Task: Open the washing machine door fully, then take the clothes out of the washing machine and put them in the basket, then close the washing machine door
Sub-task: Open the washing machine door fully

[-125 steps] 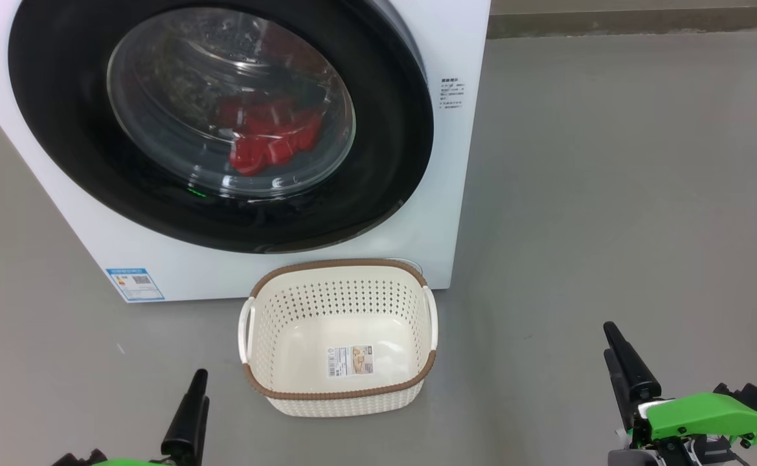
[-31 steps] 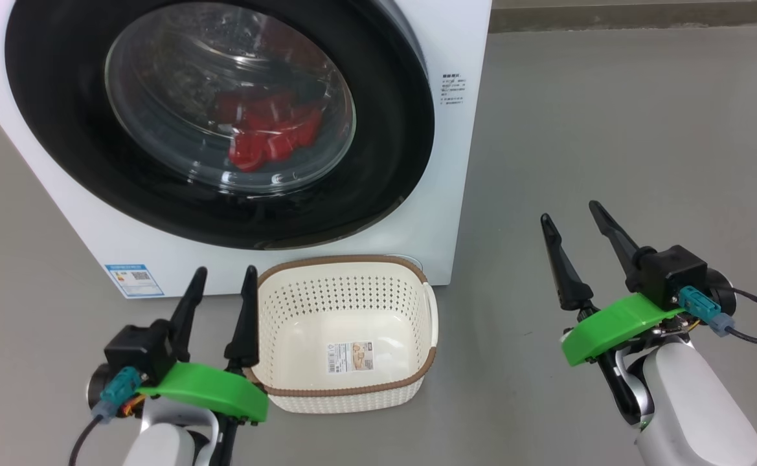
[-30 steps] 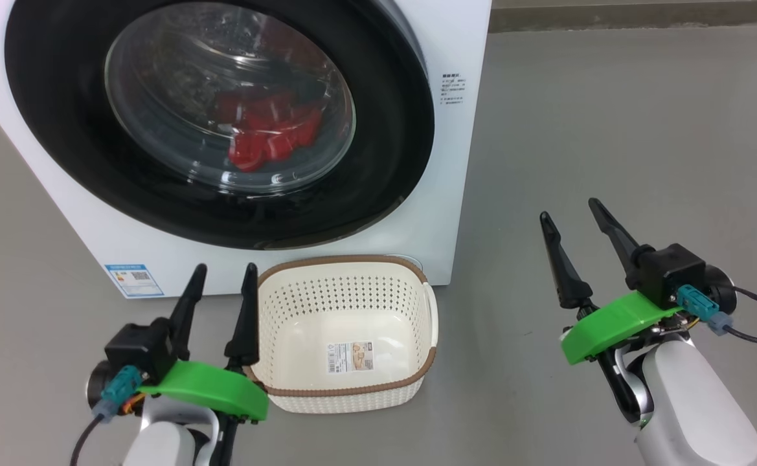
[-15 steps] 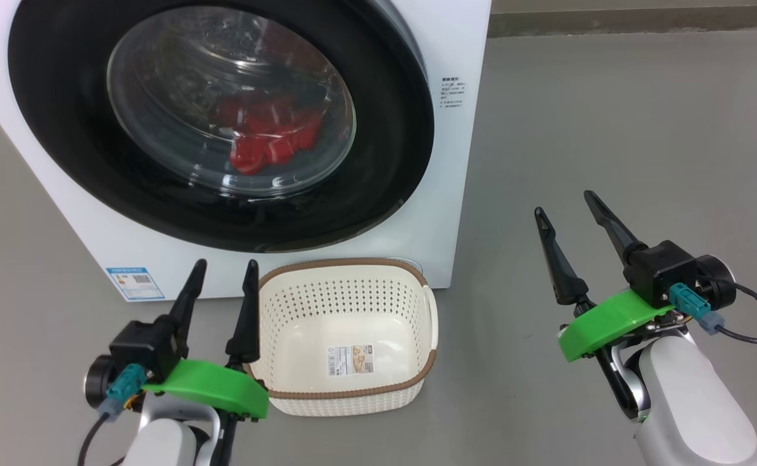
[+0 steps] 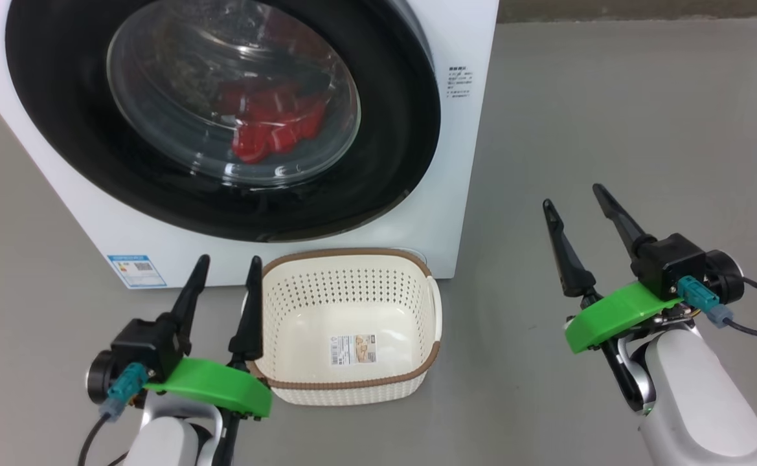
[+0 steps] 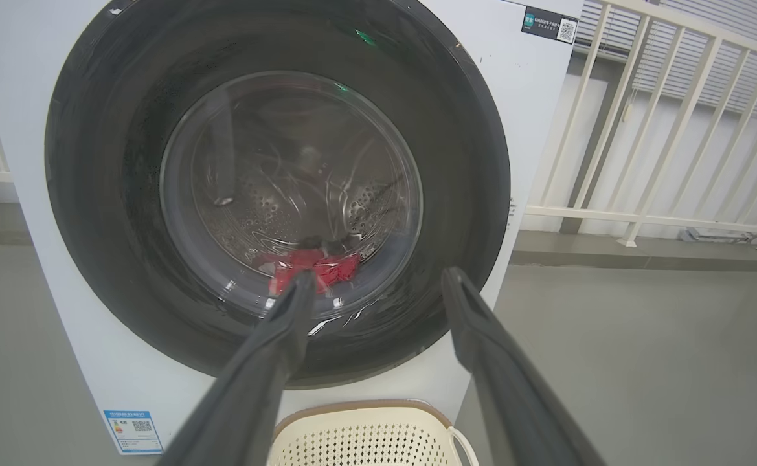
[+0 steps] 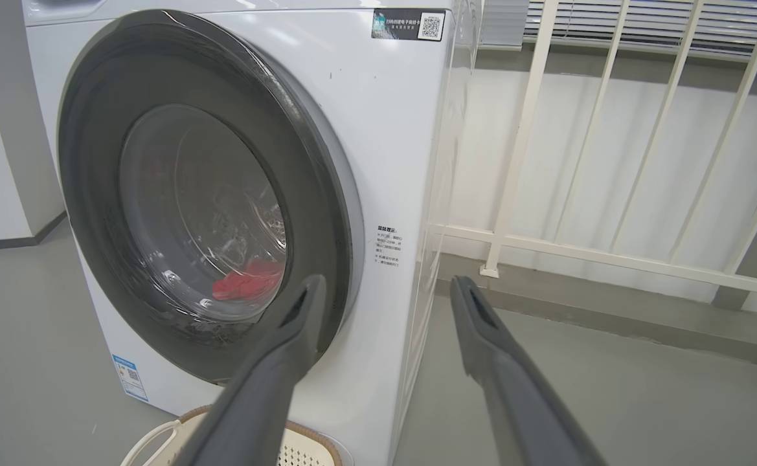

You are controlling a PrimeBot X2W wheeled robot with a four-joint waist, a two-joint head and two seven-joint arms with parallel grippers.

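The washing machine [image 5: 462,162] stands white and square ahead of me. The washing machine door [image 5: 397,129] lies shut against its front, black rim around bulging glass. Behind the glass, the red clothes [image 5: 274,129] lie low in the drum. The cream basket [image 5: 352,288] sits on the floor just in front of the machine, with nothing in it but a label. My left gripper [image 5: 230,259] is open beside the basket's left rim. My right gripper [image 5: 573,195] is open over bare floor to the right. The left wrist view looks between the open left gripper [image 6: 378,275] at the door [image 6: 125,194] and clothes [image 6: 316,268]. The right gripper [image 7: 387,279] points past the door's right edge [image 7: 326,213].
Grey floor [image 5: 611,97] stretches to the right of the machine. A white railing [image 7: 611,162] runs along the wall behind and right of it. A blue label [image 5: 136,270] marks the machine's lower left corner.
Over four seconds both arms rose into the head view. In the last second the head camera shifted slightly; both grippers stayed open and hardly moved.
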